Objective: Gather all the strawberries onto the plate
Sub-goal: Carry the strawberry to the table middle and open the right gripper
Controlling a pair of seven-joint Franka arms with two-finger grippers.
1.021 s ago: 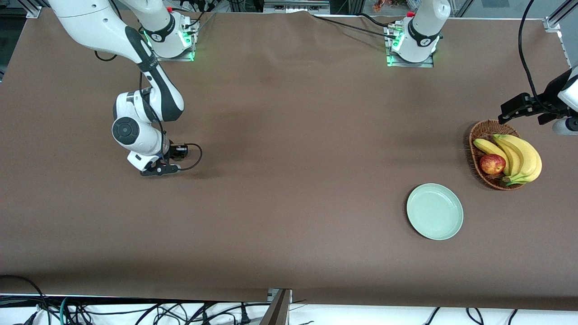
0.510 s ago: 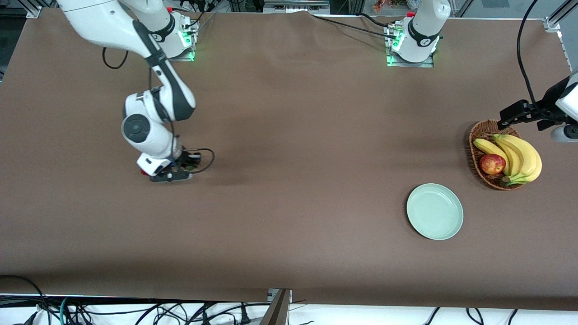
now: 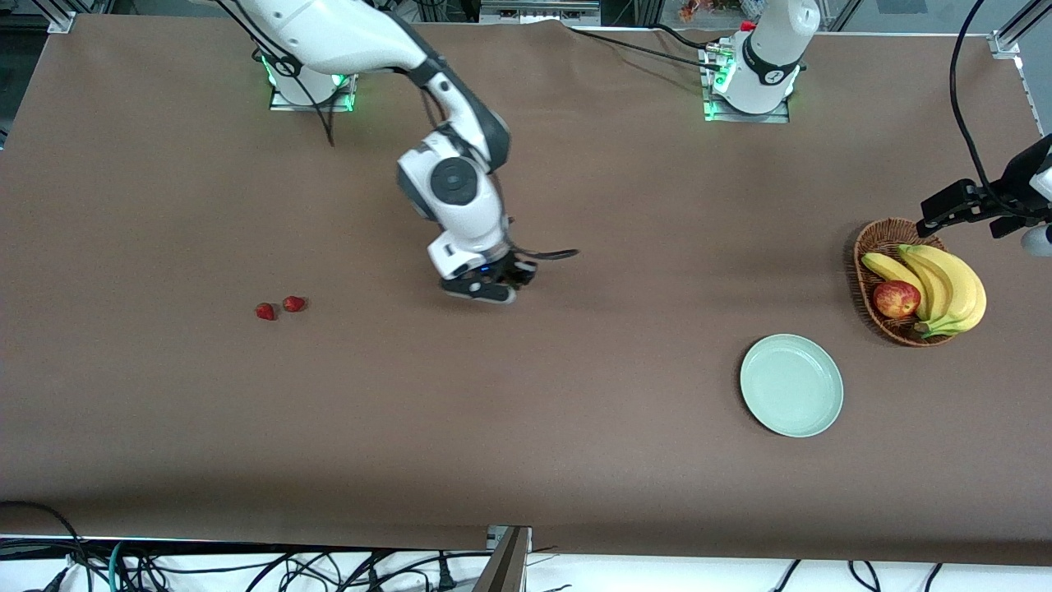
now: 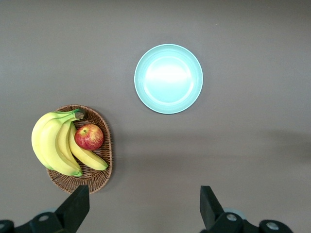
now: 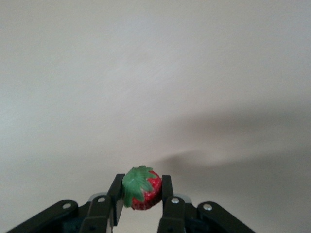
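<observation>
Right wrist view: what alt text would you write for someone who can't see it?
The right gripper is shut on a small red strawberry with a green leafy cap, held above the plain table. Nothing else appears in this view.

I see a brown cloth (image 3: 575, 411) covering the whole tabletop, smooth but for faint creases near the arms' end. Soft shadows lie across its middle. Aluminium frame rails (image 3: 1009, 37) bound the corners. Along the edge nearest the front camera, a white strip carries tangled black cables (image 3: 246, 567), and a dark bracket (image 3: 508, 559) stands at mid-edge. Green lights (image 3: 708, 107) glow at the mounting plates.
</observation>
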